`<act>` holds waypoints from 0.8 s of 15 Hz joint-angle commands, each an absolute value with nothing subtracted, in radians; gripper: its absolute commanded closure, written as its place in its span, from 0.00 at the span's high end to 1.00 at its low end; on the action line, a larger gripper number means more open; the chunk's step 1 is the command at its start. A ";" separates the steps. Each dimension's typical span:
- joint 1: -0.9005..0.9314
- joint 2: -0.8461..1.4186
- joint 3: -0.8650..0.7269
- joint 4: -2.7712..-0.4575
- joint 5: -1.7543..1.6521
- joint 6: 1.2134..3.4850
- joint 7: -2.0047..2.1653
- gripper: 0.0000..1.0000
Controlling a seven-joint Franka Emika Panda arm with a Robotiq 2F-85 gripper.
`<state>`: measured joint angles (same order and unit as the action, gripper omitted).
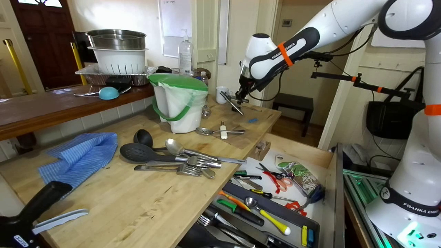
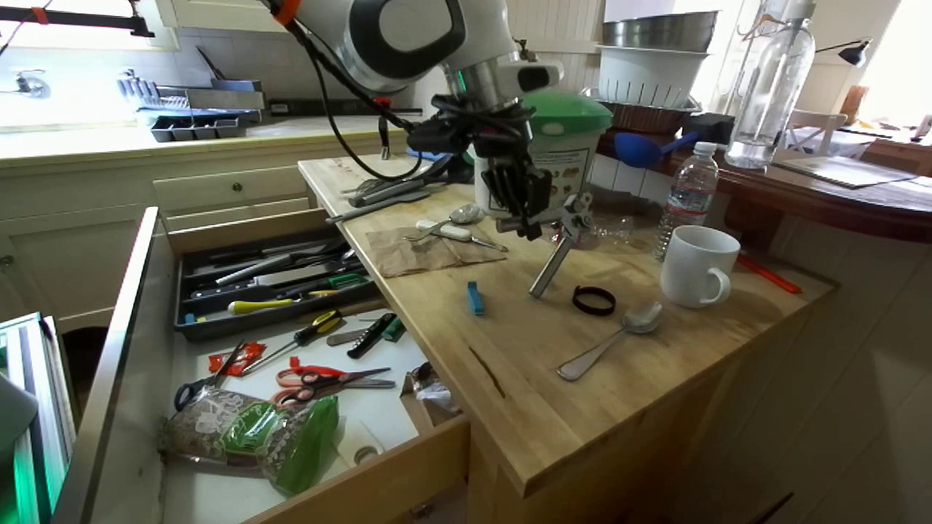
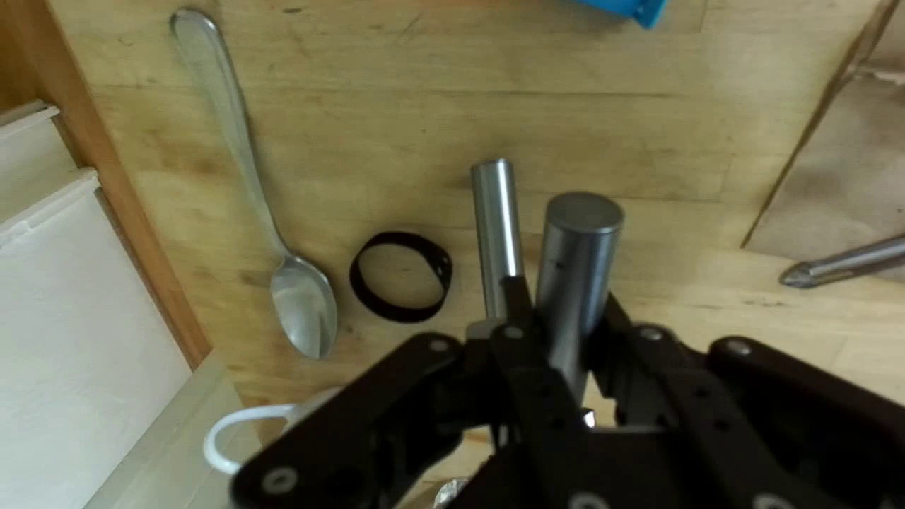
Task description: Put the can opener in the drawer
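My white-shelled Franka Emika arm with black trim and orange bands (image 1: pixel 344 17) stands on a rounded white base with a black lettered collar (image 1: pixel 396 201); a green light (image 1: pixel 410 229) glows low on that base. In an exterior view I note the rounded elbow joint (image 1: pixel 408 15) raised and the forearm (image 1: pixel 303 44) sloping down to the white-and-metal wrist (image 2: pixel 488 84). In both exterior views the black jointed two-finger gripper (image 3: pixel 568 307) hangs below the wrist, directed downward. In the wrist view I record dark, narrow fingers (image 3: pixel 523 353) standing close together in a grasp, black bolted linkages (image 3: pixel 368 417) spread either side.
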<state>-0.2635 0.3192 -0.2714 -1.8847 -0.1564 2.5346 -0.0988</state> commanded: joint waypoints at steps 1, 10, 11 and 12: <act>-0.272 0.161 -0.261 -1.936 -0.118 2.414 -0.106 0.06; -0.257 -0.206 -0.248 -2.064 -0.144 1.992 0.089 0.06; -0.259 -0.233 -0.237 -2.075 -0.157 1.949 0.133 0.06; -0.260 -0.271 -0.228 -2.098 -0.156 1.907 0.155 0.06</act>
